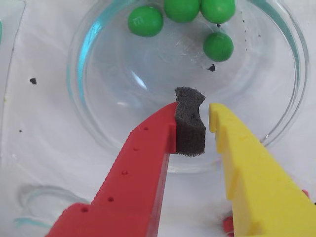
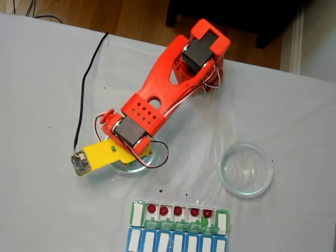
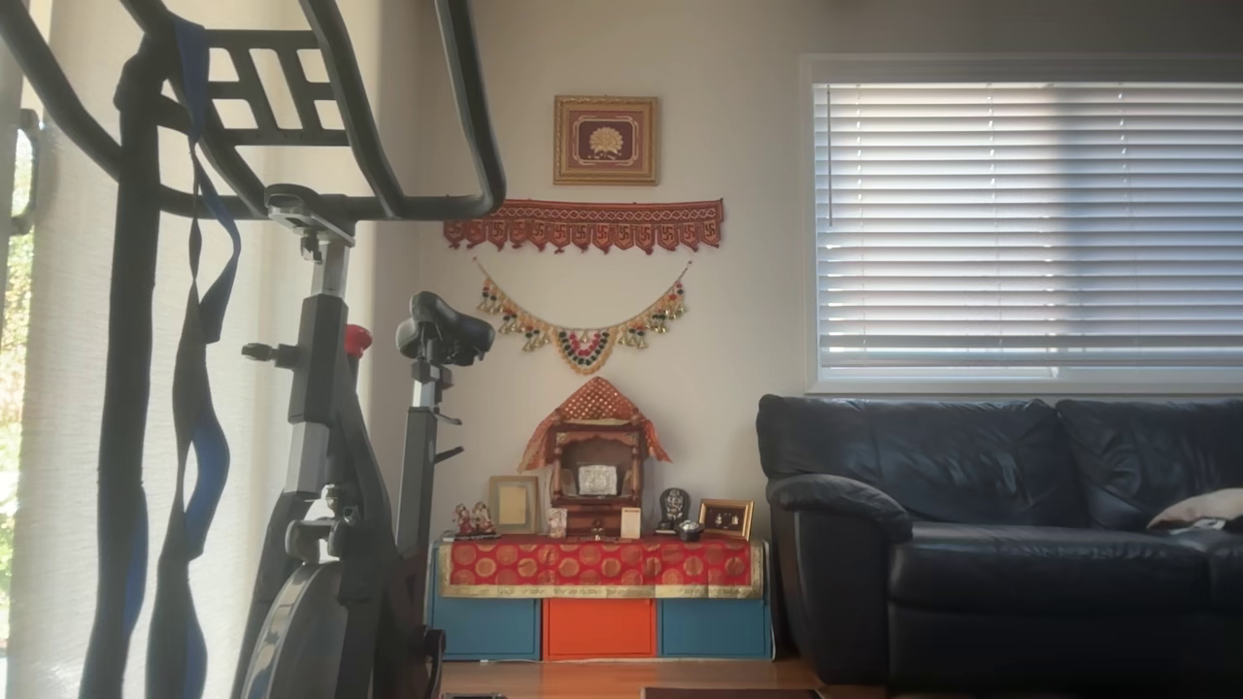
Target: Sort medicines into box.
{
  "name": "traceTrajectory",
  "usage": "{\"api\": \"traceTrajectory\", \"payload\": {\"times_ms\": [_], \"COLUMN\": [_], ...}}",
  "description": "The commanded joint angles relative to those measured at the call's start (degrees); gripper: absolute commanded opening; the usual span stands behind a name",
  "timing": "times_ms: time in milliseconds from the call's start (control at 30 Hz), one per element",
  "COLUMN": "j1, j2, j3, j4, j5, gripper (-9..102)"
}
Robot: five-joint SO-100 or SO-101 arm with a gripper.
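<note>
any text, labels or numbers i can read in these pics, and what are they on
Nothing is legible.
Green pill: a faint pale mark on top, too blurred to read.
Pill organizer: small markings on the green lids, too small to read in the fixed view.
Framed picture on the wall in the other view: an emblem, no readable words.
Gripper: plain red and yellow fingers, no print.

My wrist camera is riding just behind the gripper (image 1: 207, 123), looking down close into a glass dish (image 1: 98, 123) on the table. My fixed camera is looking straight down from high above, taking in the arm (image 2: 157, 105), that same dish (image 2: 131, 169) under it and the table (image 2: 42, 79) out to its far edge. My other camera is facing a living room: sofa (image 3: 1000, 534), exercise bike (image 3: 330, 437), window blinds (image 3: 1029, 223).
</note>
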Motion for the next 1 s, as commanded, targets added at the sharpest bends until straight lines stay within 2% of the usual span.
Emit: {"api": "traceTrajectory", "payload": {"times_ms": [0,233,400,733,967], "j1": [1.8,3.3,4.6,4.7,4.0], "j2": [7.6,8.9,10.5,13.4,13.2], "j3": [0.7,4.0,7.1,12.8,14.2], "j4": [-1.8,-4.9,-6.4,-11.1,-13.0], "j5": [-4.4,-11.0,-15.1,-15.8,-15.5], "gripper": [5,7,14,24,26]}}
